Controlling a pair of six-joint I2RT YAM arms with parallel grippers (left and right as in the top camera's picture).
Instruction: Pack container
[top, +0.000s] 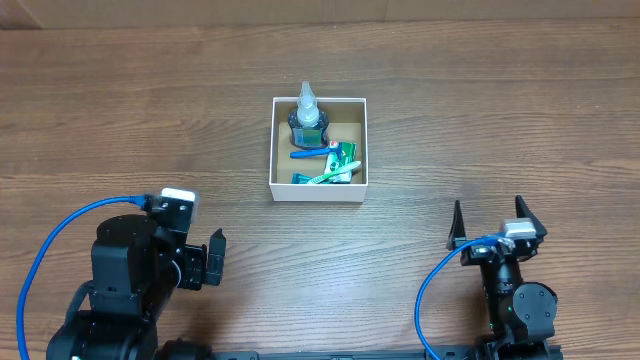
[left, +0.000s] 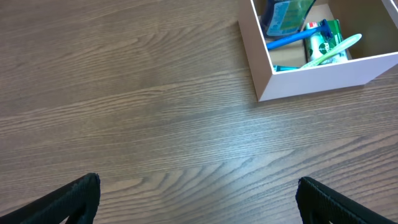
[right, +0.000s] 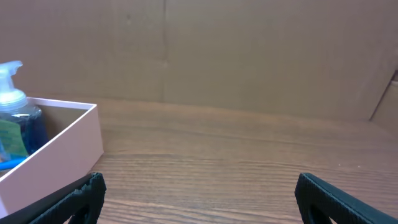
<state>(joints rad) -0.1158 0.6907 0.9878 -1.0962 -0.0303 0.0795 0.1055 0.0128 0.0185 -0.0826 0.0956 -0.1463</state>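
The container (top: 318, 190), a small square white box with a brown inside, sits at the table's middle. In it are a blue bottle with a clear pump top (top: 308, 118), a blue razor (top: 310, 152), a green toothbrush (top: 333, 172) and a green-and-white packet (top: 347, 158). It shows at the top right of the left wrist view (left: 311, 78) and at the left of the right wrist view (right: 59, 152). My left gripper (top: 215, 258) (left: 199, 199) is open and empty at the front left. My right gripper (top: 495, 222) (right: 199, 199) is open and empty at the front right.
The wooden table (top: 120, 120) runs all round the box. A brown cardboard wall (right: 249, 56) stands behind the table's far edge. Blue cables (top: 60, 235) loop beside both arm bases.
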